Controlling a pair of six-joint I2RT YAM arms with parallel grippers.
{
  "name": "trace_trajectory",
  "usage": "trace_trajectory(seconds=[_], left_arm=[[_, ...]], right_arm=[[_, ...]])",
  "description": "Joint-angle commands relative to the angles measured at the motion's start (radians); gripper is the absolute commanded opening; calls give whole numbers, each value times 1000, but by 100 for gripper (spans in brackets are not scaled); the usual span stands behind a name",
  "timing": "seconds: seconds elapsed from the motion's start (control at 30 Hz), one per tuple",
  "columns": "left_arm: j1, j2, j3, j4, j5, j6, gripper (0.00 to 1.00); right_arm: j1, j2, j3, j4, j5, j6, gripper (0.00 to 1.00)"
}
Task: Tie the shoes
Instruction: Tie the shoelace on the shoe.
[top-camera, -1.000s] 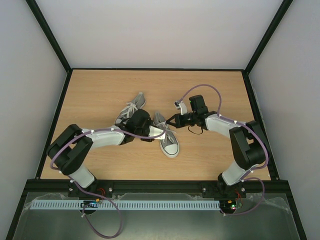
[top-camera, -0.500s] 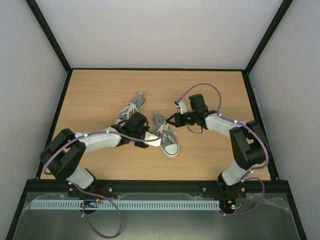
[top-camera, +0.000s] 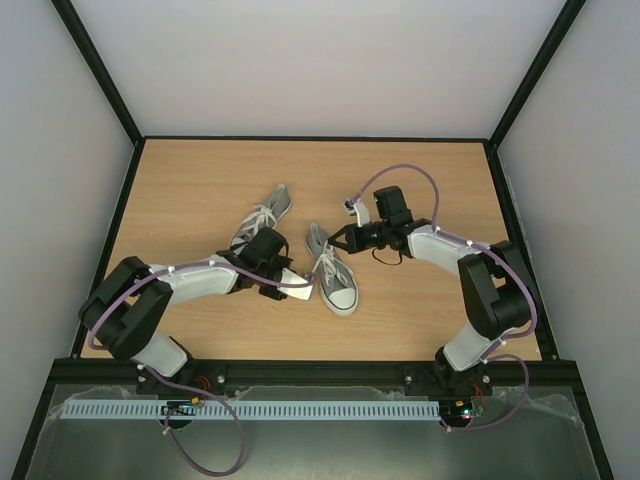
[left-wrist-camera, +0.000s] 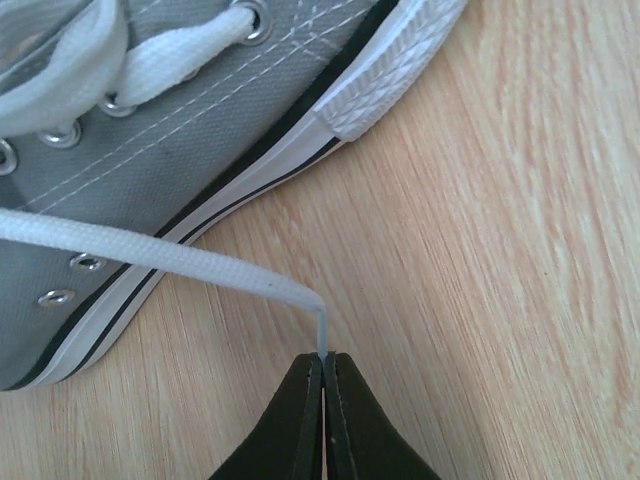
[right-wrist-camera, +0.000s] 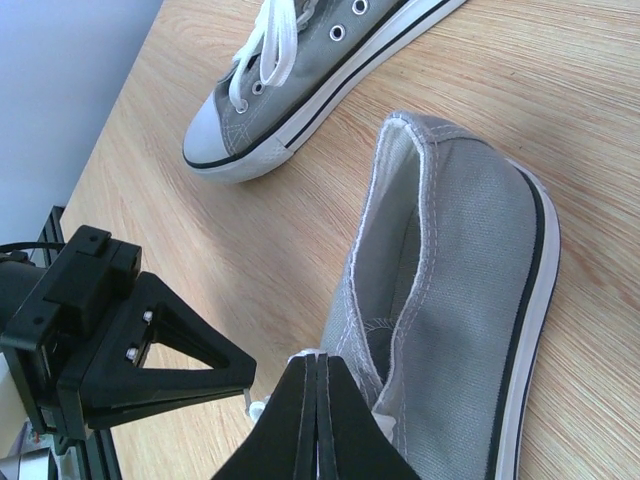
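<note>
Two small grey canvas shoes with white soles lie mid-table: the near shoe (top-camera: 335, 275) and the far shoe (top-camera: 264, 215). My left gripper (top-camera: 290, 287) is shut on the tip of a white lace (left-wrist-camera: 200, 262). The lace runs taut from the near shoe (left-wrist-camera: 130, 170) across the wood to my left gripper (left-wrist-camera: 325, 356). My right gripper (top-camera: 332, 246) is at the top of the near shoe's laces. In the right wrist view my right gripper (right-wrist-camera: 318, 358) is shut, with a bit of white lace showing at its tips. The far shoe (right-wrist-camera: 300, 80) lies beyond.
The wooden table (top-camera: 200, 180) is ringed by a black frame and white walls. The left gripper's black fingers (right-wrist-camera: 170, 350) sit close to the right gripper's left. The arms' cables (top-camera: 400, 175) loop above the right wrist.
My left gripper has drawn back toward the near left, off the near shoe, pulling the lace out straight. The right gripper has shifted only slightly.
</note>
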Motion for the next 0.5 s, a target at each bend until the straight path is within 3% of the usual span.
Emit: trace_trajectory(seconds=[0.0, 0.47], left_arm=[[1, -16, -16, -26, 42, 66, 2], [7, -4, -41, 41, 32, 123, 2]], right_arm=[[5, 14, 21, -17, -6, -7, 1], [-1, 91, 96, 34, 70, 83, 1]])
